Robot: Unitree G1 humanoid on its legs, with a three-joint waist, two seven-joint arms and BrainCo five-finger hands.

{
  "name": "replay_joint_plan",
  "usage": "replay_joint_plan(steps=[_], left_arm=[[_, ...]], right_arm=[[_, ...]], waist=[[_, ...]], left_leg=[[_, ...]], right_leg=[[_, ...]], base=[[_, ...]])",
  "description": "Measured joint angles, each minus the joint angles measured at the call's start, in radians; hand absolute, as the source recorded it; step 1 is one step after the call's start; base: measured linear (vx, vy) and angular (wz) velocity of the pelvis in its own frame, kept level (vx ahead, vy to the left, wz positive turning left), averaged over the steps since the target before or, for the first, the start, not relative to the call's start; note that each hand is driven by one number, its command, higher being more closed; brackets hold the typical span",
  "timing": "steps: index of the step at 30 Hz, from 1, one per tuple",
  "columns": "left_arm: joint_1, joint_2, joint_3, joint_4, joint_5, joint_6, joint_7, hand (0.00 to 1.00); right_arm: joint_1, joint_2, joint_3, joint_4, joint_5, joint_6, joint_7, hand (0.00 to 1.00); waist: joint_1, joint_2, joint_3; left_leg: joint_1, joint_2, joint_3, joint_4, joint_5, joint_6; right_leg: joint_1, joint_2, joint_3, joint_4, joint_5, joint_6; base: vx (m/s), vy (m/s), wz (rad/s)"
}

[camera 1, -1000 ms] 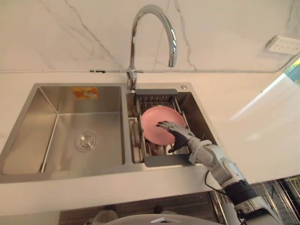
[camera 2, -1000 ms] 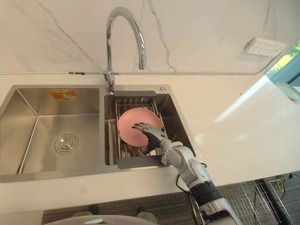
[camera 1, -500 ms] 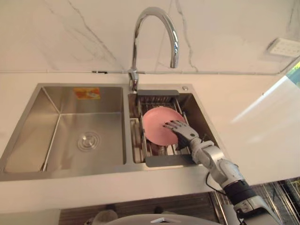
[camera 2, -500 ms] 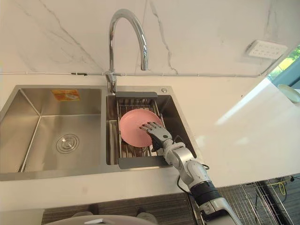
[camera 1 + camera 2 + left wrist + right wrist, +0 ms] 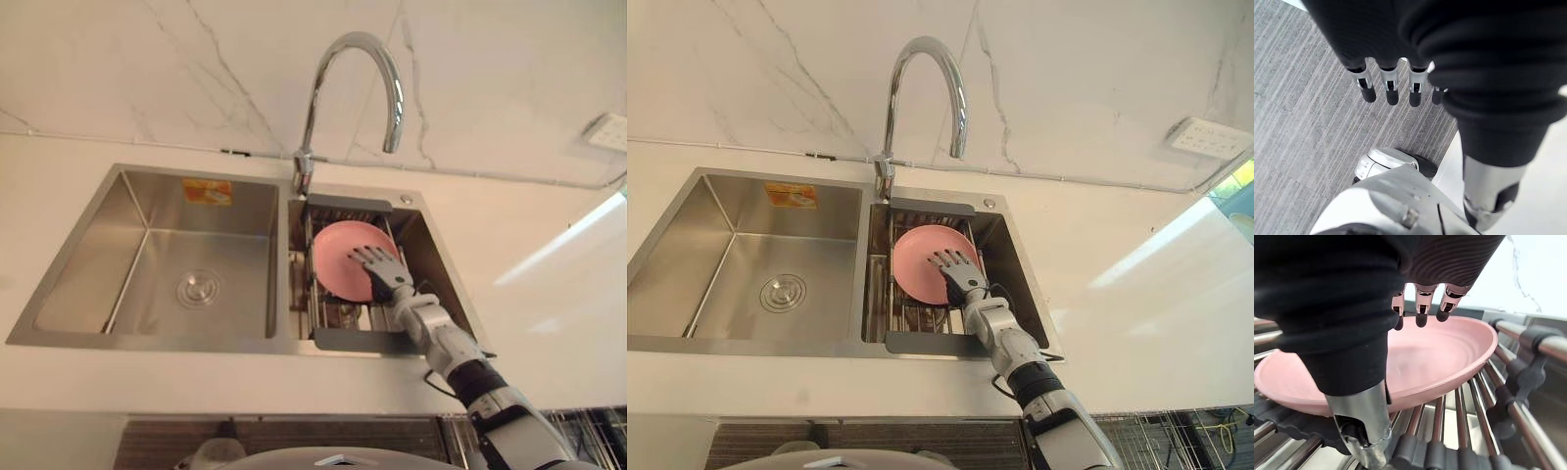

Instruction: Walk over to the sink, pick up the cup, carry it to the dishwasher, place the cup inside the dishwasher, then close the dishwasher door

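At sink [image 5: 98, 245]: walk done. R hand [image 5: 377, 266] fingers straight, spread over pink dish [image 5: 336, 262] (the task's "cup") lying in rack [image 5: 348, 339], R basin; not gripped, contact unclear. L hand [image 5: 1389, 88] relaxed, empty, above floor [image 5: 1298, 122]. Left to do: grasp, carry, load dishwasher, shut door.

we find no cup but a shallow pink dish [image 5: 338, 264], round and empty. it lies hollow-side up, a little tilted, on the metal bars of the dark-framed rack [image 5: 353, 340] set in the right basin of the steel sink [image 5: 98, 245].
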Motion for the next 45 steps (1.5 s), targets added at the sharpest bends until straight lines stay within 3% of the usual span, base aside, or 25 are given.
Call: replay_joint_plan(steps=[7, 14, 23, 31, 45], left_arm=[[-0.004, -0.001, -0.001, -0.001, 0.038, 0.002, -0.001, 0.0], [-0.003, -0.007, -0.001, -0.008, 0.057, 0.001, -0.002, 0.0], [-0.003, -0.008, 0.0, -0.008, 0.075, 0.001, -0.003, 0.0], [-0.002, -0.021, 0.004, -0.008, 0.086, 0.0, -0.017, 0.0], [-0.001, -0.027, 0.004, -0.008, 0.105, -0.001, -0.02, 0.0]], right_arm=[[0.015, 0.001, 0.0, 0.016, 0.009, -0.006, -0.105, 0.0], [0.016, 0.018, -0.012, 0.034, 0.02, -0.065, -0.273, 0.0], [0.017, 0.023, -0.04, 0.026, 0.046, -0.09, -0.31, 0.0], [0.017, 0.003, -0.042, -0.021, 0.061, -0.068, -0.306, 0.0], [0.017, -0.014, -0.042, -0.041, 0.1, -0.047, -0.304, 0.0]], waist=[[-0.001, 0.002, 0.002], [0.003, 0.009, 0.012], [0.0, 0.012, 0.016], [0.0, 0.035, 0.037], [-0.002, 0.046, 0.05]], left_leg=[[0.001, 0.0, 0.0, 0.0, -0.001, -0.001], [0.003, 0.0, 0.0, 0.0, -0.003, 0.0], [0.003, 0.0, -0.001, 0.0, -0.005, 0.002], [0.005, 0.0, -0.003, 0.0, -0.004, 0.0], [0.0, -0.003, -0.02, 0.0, 0.002, 0.002]], right_leg=[[0.0, 0.0, 0.0, 0.008, -0.003, 0.004], [0.0, -0.001, -0.001, 0.009, -0.009, 0.001], [0.001, -0.001, 0.0, 0.012, -0.005, 0.01], [-0.001, -0.003, -0.003, 0.016, -0.008, 0.011], [-0.001, -0.005, -0.01, 0.017, -0.006, 0.013]], base=[[0.0, 0.0, 0.0], [0.0, 0.0, 0.0], [0.0, 0.0, 0.0], [0.0, 0.0, 0.0], [0.0, 0.0, 0.01]])
